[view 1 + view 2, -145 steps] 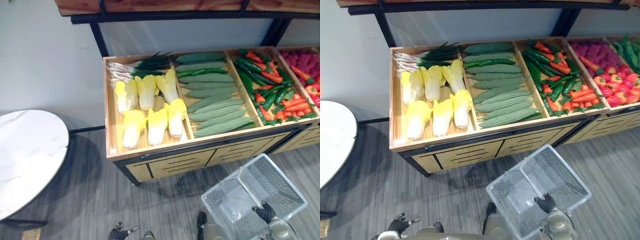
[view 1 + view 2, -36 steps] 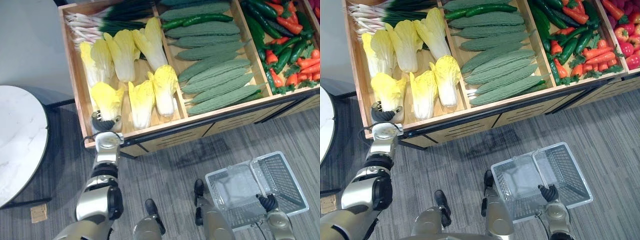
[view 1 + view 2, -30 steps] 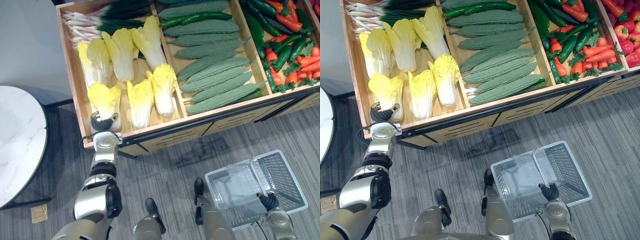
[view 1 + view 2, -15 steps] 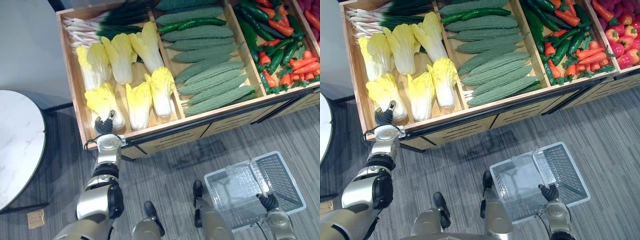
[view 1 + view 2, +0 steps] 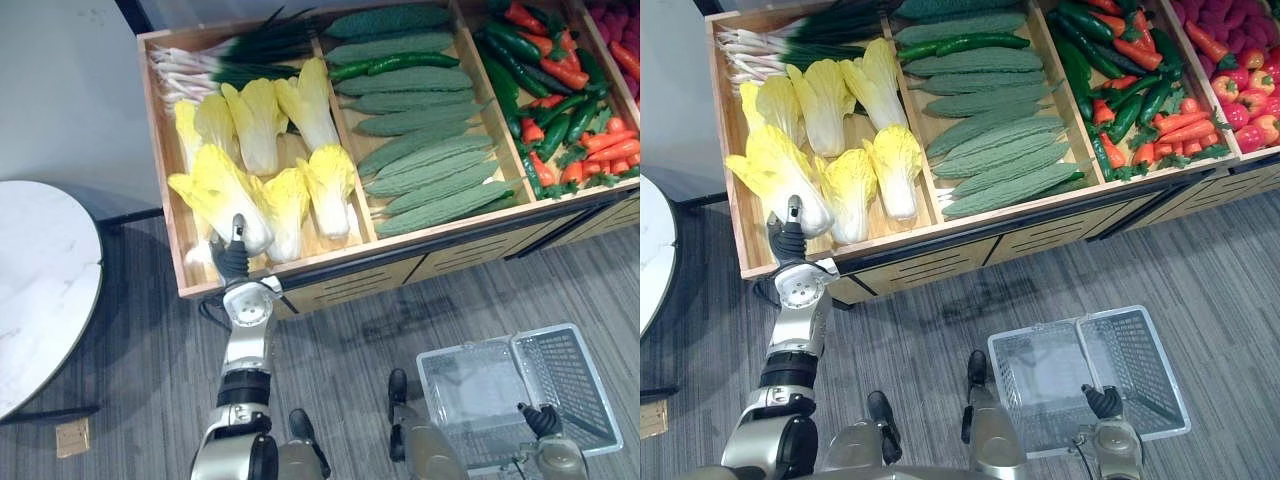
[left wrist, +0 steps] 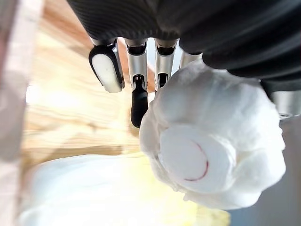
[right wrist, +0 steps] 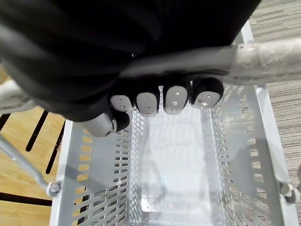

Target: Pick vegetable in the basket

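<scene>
A long wooden display stand runs across in front of the robot, split into compartments. A round white table stands well off to the outer side of the left hand.

Down at the floor, a grey mesh basket hangs from the right hand. Its fingers are wrapped round the basket's handle, with the open basket directly below them.

The left hand is at the near edge of the stand's end compartment. It is closed round the white stem end of a cabbage, with its fingers along one side of the stump. The yellow leafy end spreads away from the hand and tilts towards the stand's outer wall. The cabbage is in that hand at the stand, well apart from the basket.

The other cabbages lie just beyond and beside the left hand, and spring onions lie farther back. Green gourds fill the next compartment towards the right hand's side. Red and green peppers come after those.
</scene>
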Tool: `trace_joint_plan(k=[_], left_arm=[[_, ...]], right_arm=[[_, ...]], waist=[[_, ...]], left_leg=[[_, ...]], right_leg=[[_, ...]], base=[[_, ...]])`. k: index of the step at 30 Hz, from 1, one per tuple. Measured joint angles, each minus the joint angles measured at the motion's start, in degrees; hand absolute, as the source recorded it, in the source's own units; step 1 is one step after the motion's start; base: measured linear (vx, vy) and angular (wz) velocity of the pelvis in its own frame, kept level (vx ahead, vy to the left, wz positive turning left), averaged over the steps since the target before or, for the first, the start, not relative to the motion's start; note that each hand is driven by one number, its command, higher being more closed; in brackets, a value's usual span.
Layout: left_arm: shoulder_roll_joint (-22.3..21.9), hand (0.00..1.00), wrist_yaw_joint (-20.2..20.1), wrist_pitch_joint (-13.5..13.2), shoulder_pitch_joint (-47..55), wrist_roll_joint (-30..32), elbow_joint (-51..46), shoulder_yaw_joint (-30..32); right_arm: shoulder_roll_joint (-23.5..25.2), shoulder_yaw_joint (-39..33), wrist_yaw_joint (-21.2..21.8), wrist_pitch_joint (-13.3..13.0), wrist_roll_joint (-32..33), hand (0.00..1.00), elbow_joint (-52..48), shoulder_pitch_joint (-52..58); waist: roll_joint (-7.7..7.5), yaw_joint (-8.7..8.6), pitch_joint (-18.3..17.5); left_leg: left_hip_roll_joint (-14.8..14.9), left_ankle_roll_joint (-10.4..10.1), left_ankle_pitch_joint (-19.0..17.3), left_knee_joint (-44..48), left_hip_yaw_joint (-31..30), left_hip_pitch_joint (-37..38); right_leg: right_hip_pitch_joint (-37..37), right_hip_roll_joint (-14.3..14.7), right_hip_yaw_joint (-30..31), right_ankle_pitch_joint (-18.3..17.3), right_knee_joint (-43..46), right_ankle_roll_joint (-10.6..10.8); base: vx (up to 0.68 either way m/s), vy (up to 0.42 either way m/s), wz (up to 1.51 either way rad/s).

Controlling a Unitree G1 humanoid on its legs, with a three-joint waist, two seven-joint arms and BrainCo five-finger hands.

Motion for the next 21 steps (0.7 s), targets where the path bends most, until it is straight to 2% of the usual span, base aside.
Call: trace_joint_plan(k=[3, 5, 10, 14, 18, 21], left_arm=[[0.7, 1.00, 0.2, 0.0, 1.6, 3.5, -8.4, -0.1], [1.5, 1.00, 0.4, -0.1, 1.7, 5.6, -10.5, -0.2], [7.4, 1.00, 0.7, -0.5, 2.7, 11.7, -18.3, -1.8], [11.0, 1.00, -0.2, -2.8, 3.7, 16.6, -22.2, -5.0], [13.4, 1.00, -3.5, -4.8, 5.0, 16.8, -23.4, -11.3], [15.0, 1.00, -5.8, -6.9, 6.1, 18.8, -23.6, -15.2]], right_arm=[[0.0, -0.3, 0.0, 0.0, 0.0, 1.00, 0.0, 0.7], [0.0, -0.3, 0.1, 0.0, 0.0, 1.00, 0.0, 1.1], [-2.6, 0.5, 1.0, -0.3, -0.2, 1.00, -0.2, 1.4], [-8.1, 5.0, 3.1, -0.8, -0.2, 1.00, -5.5, 2.5], [-15.9, 10.6, 6.2, -3.3, -2.8, 1.00, -11.6, 2.4], [-18.9, 13.6, 7.1, -4.4, -4.2, 1.00, -14.3, 0.8]], waist=[[0.02, -0.14, -1.3], [-0.02, -0.13, -2.5], [0.03, -0.56, -5.8], [0.24, -0.76, -7.2], [0.60, -1.15, -8.2], [0.62, -1.65, -8.5]], left_leg=[[0.0, -0.1, -0.1, -0.1, 0.7, 0.9], [0.2, -0.1, -0.1, -0.1, 1.4, 1.1], [0.2, -0.7, -0.6, -0.8, 4.8, 3.6], [0.4, -1.2, -1.8, -0.7, 8.4, 5.9], [0.6, -1.7, -3.8, 0.6, 13.2, 8.1], [0.6, -2.0, -5.0, 1.6, 16.4, 9.2]], right_leg=[[0.0, 0.3, 0.6, 0.0, -0.1, 0.0], [0.1, 0.6, 1.2, 0.0, -0.2, 0.0], [0.1, 1.6, 4.5, 0.4, -0.8, 0.4], [0.6, 2.8, 8.2, 0.5, -0.9, 0.6], [0.4, 4.0, 13.0, 1.1, -0.9, 1.0], [-0.1, 4.8, 16.1, 1.4, -0.9, 1.4]], base=[[0.00, -0.013, -0.11], [0.03, -0.009, -0.20], [0.03, -0.004, -0.34], [0.00, -0.006, -0.46], [-0.03, 0.007, -0.62], [-0.03, 0.010, -0.64]])
